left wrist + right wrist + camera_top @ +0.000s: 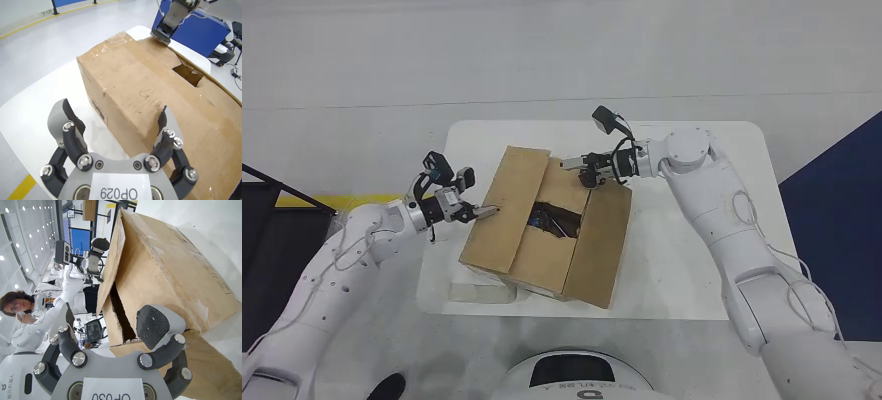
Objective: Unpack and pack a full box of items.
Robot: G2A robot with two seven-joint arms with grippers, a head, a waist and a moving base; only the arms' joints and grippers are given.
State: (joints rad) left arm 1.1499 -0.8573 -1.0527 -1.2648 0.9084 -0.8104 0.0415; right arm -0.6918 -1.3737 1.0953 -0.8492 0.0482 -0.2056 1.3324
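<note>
Top view: box (542, 225) at centre of bench (682, 290), flaps (504, 205) part-open. Left gripper (482, 211) spread at box's 9 o'clock; right gripper (575, 166) spread at 1 o'clock. Step, likely: opening. Next: fold flaps outward, expose contents.

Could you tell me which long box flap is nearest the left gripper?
The flap on the robot's left; the left gripper sits at its outer edge, the other flap beyond the opening.

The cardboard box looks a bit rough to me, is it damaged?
Yes. The cardboard box has ragged, torn flap edges, and a jagged hole is ripped where its top flaps meet. The flaps sit unevenly, leaving a dark gap.
</note>
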